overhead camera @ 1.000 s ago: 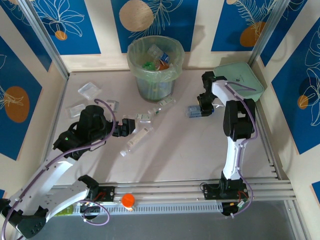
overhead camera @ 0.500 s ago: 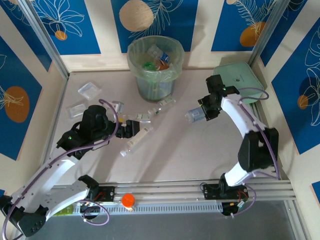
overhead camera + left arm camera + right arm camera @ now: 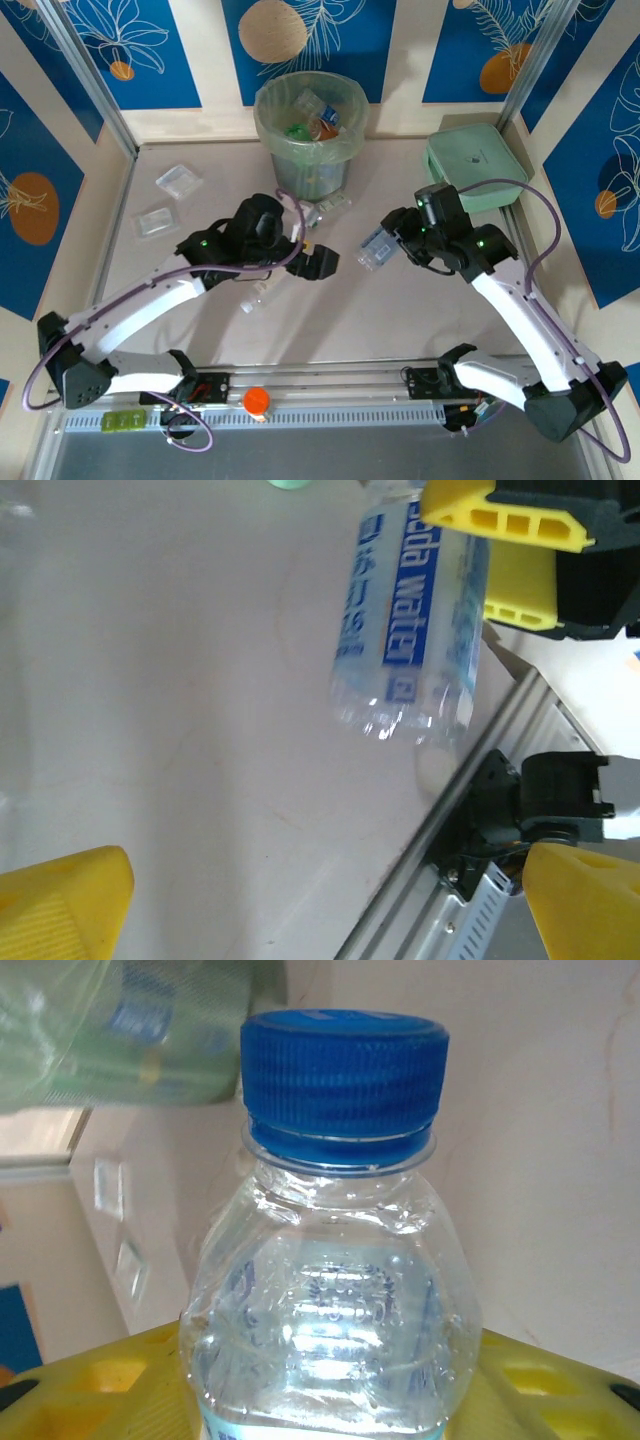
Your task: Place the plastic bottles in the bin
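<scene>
Near left, the left arm (image 3: 150, 300) covers part of a small clear bottle (image 3: 255, 297) lying on the table (image 3: 360, 310). The left gripper (image 3: 322, 262) has its jaws spread wide. Far centre, the bin (image 3: 310, 150) holds several bottles (image 3: 315, 122), blurred by its liner. Right of centre, the right gripper (image 3: 392, 240) pinches a blue-capped bottle (image 3: 374, 250) above the table, its lower half cut off in the right wrist view.

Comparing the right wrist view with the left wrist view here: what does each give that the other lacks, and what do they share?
Right wrist view: the ribbed blue cap of the small clear plastic bottle, and the round pale green translucent bin, blurred, up left behind it. Left wrist view: the bottle's blue label reading soda water, the metal rail at the table edge, and the left gripper, jaws wide open. Shared: that bottle, clamped in the right gripper.
</scene>
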You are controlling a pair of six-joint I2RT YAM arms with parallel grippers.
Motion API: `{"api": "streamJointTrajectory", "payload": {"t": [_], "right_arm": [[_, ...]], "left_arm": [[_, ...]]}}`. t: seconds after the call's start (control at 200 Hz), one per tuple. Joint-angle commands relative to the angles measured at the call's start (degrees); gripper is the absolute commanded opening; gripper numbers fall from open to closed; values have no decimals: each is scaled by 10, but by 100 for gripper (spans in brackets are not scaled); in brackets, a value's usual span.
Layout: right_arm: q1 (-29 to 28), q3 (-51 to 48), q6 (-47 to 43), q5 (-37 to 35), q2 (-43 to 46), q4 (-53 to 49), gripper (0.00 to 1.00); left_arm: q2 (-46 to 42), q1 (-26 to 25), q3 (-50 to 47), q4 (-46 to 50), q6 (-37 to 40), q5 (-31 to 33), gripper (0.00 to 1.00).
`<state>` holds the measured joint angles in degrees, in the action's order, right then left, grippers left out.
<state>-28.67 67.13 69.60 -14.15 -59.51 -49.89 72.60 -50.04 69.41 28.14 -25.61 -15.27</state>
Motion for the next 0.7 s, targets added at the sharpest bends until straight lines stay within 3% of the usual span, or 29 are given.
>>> {"api": "streamJointTrajectory", "payload": {"t": [0.0, 0.375, 0.695], "right_arm": [[-29, 7, -20, -5, 14, -19, 56], [-98, 12, -24, 13, 36, -3, 56], [-121, 10, -22, 40, 45, 20, 57]], "left_arm": [[21, -11, 25, -39, 5, -57, 99], [79, -28, 18, -111, 4, -141, 100], [103, -39, 26, -134, 3, -158, 85]]}}
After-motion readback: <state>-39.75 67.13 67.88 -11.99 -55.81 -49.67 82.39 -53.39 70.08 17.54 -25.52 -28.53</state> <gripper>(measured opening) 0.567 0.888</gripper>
